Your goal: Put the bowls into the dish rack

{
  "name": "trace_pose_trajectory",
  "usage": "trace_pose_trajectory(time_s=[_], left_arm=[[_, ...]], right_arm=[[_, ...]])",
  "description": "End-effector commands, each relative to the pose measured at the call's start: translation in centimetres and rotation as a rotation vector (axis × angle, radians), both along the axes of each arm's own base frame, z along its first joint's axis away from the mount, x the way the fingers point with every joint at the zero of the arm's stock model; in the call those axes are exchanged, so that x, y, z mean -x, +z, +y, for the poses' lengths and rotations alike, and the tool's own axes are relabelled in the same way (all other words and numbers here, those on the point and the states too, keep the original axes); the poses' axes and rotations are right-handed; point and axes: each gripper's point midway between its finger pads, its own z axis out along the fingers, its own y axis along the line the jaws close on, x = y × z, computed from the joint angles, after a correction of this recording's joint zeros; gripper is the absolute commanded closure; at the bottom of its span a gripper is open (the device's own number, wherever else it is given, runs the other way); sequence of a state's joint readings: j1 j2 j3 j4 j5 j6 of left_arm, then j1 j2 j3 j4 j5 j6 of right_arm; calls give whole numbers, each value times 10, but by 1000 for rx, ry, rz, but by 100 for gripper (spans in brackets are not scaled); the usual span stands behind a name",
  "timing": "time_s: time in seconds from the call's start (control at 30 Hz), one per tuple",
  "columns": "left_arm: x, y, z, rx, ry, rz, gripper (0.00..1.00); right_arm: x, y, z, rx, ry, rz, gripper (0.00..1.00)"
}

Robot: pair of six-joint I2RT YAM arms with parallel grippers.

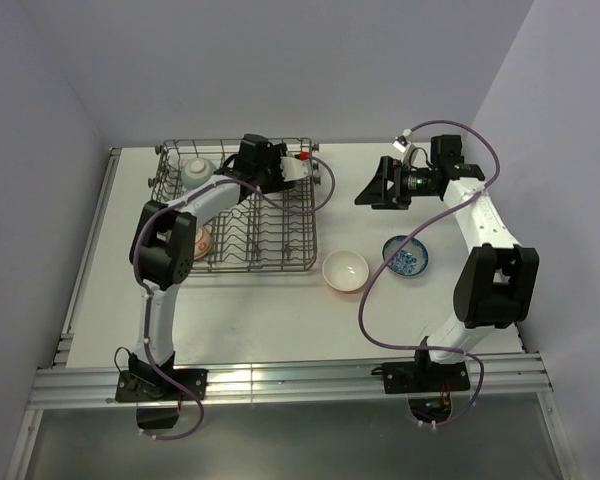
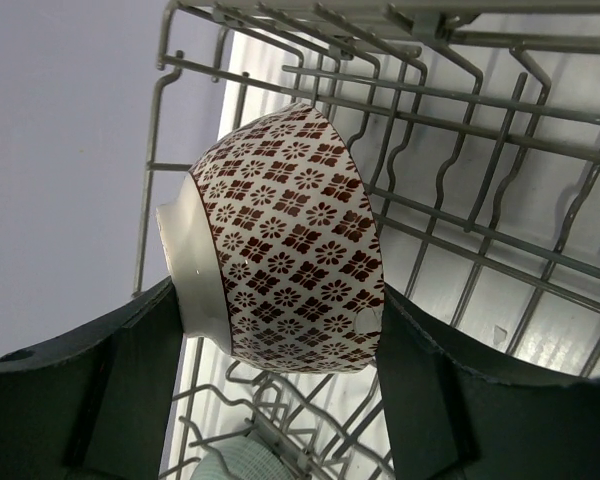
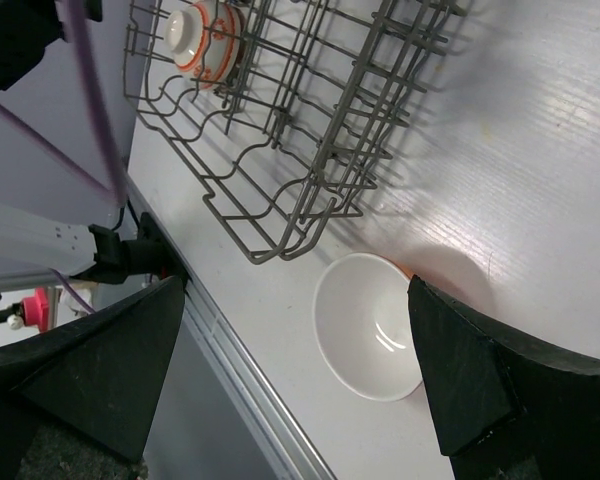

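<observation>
Left claw (image 2: 280, 315) clenched around red-patterned bowl (image 2: 290, 230), over dish rack (image 2: 480, 150), right claw (image 3: 298, 300) released

bowls in view: five. pale green bowl (image 1: 197, 172), red-patterned bowl (image 2: 290, 250), orange-banded bowl (image 3: 205, 35), white bowl (image 1: 346, 270), blue-white bowl (image 1: 406, 256). dish rack (image 1: 270, 240): one. arms: two, left arm (image 1: 165, 245), right arm (image 1: 495, 285).

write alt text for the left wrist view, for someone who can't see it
A red-and-white patterned bowl, tipped on its side, is held by the left gripper between its two dark fingers. Behind it are the grey wire tines of the dish rack.
</observation>
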State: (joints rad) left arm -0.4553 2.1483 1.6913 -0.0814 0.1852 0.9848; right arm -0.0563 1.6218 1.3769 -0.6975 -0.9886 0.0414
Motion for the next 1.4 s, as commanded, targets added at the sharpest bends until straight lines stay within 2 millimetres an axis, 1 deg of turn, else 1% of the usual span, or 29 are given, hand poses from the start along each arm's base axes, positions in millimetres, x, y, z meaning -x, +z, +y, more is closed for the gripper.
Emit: trace_pose_trajectory(time_s=[0.0, 0.27, 0.3, 0.33, 0.63, 0.7, 0.73, 0.8, 0.83, 0.9, 0.93, 0.97, 1.0, 1.03, 1.07, 1.1, 1.17, 1.2, 1.23, 1.37], left_arm=[[-17, 29, -11, 8, -39, -145, 100], [-27, 20, -10, -21, -33, -179, 100], [-27, 16, -11, -23, -34, -178, 100], [-29, 19, -11, -21, -33, -190, 100], [-37, 14, -15, -34, -36, -209, 100], [-38, 12, -16, -38, -33, -214, 98], [-38, 10, -17, -44, -36, -212, 96], [-36, 7, -19, -51, -38, -209, 86], [-35, 5, -20, -59, -43, -206, 73], [-29, 3, -22, -66, -59, -211, 54], [-27, 3, -23, -59, -64, -211, 23], [-24, 4, -25, -56, -79, -206, 8], [-23, 4, -26, -58, -84, -199, 1], [-19, -4, -24, -72, -91, -164, 1], [-19, -5, -24, -72, -90, -152, 0], [-17, -4, -27, -68, -104, -143, 1], [-13, -6, -27, -73, -114, -122, 0], [-12, -2, -29, -67, -127, -128, 0], [-8, -9, -28, -77, -135, -100, 1], [0, -6, -32, -75, -175, -63, 0]], right_arm=[[6, 20, -3, -13, 9, -78, 0], [9, 14, -6, -14, 7, -61, 0], [9, 14, -7, -15, 5, -61, 0], [9, 13, -7, -15, 4, -56, 0], [9, 7, -10, -8, 14, -58, 0], [9, 6, -10, -6, 14, -56, 0], [9, 5, -11, -6, 13, -54, 0], [9, 5, -11, -5, 15, -55, 0], [9, 4, -11, -4, 15, -52, 0], [9, 5, -12, -1, 14, -54, 0], [9, 5, -13, -1, 13, -55, 0], [9, 5, -13, 0, 14, -54, 0], [9, 5, -13, 0, 15, -54, 0], [8, 5, -13, 0, 13, -54, 0], [8, 6, -13, -1, 14, -54, 0], [8, 6, -13, -2, 14, -54, 0], [7, 7, -13, -3, 15, -54, 0], [7, 7, -14, -1, 17, -58, 0], [7, 8, -13, -2, 20, -58, 0], [8, 8, -14, 2, 21, -55, 0]])
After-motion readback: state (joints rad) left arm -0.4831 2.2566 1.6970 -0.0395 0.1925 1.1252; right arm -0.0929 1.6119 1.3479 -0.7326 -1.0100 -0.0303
